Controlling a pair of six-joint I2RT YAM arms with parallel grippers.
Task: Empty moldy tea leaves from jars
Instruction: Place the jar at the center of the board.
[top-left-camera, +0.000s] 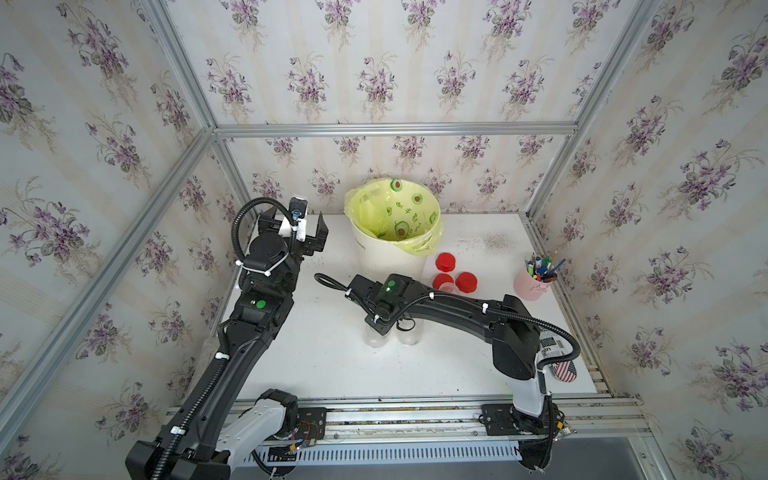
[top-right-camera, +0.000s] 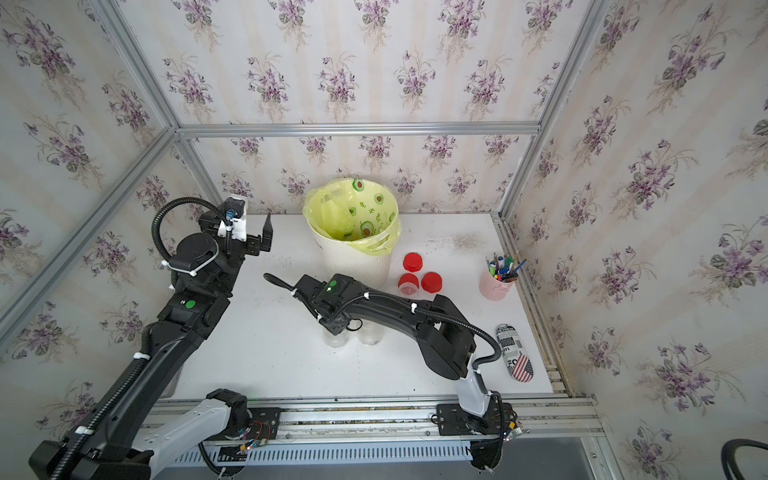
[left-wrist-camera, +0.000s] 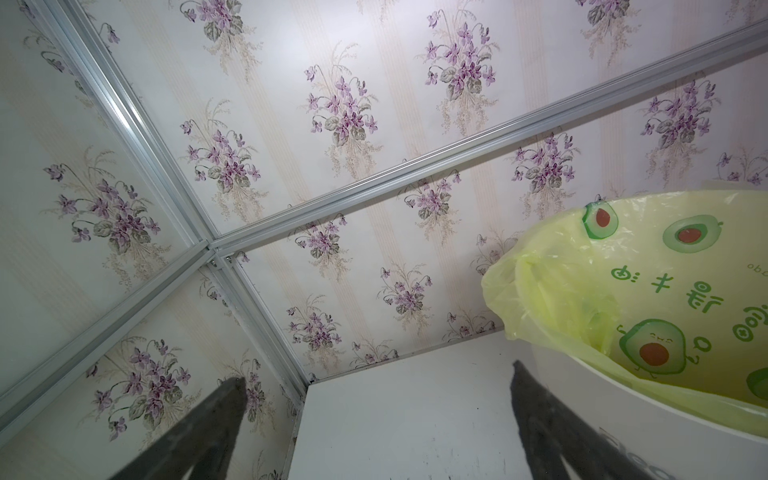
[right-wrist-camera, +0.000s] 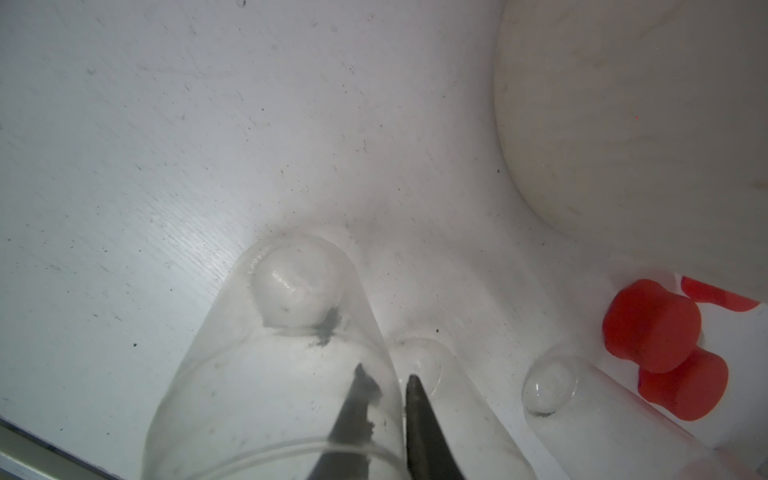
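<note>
At the right wrist view's lower centre, the right gripper (right-wrist-camera: 385, 371) straddles one wall of a small clear cylindrical jar (right-wrist-camera: 257, 353), jaws narrowly parted (pinching or not, I cannot tell). A few dark crumbly tea-leaf shreds (right-wrist-camera: 328, 328) cling inside. Best, I judge: open wider, then lift straight up.

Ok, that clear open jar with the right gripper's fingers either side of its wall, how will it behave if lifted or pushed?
Probably light: the jar looks nearly empty, only dark residue near its base. Its smooth clear wall may slip in the right gripper. Upright and narrow, it could tip into the neighbouring jar if pushed.
</note>
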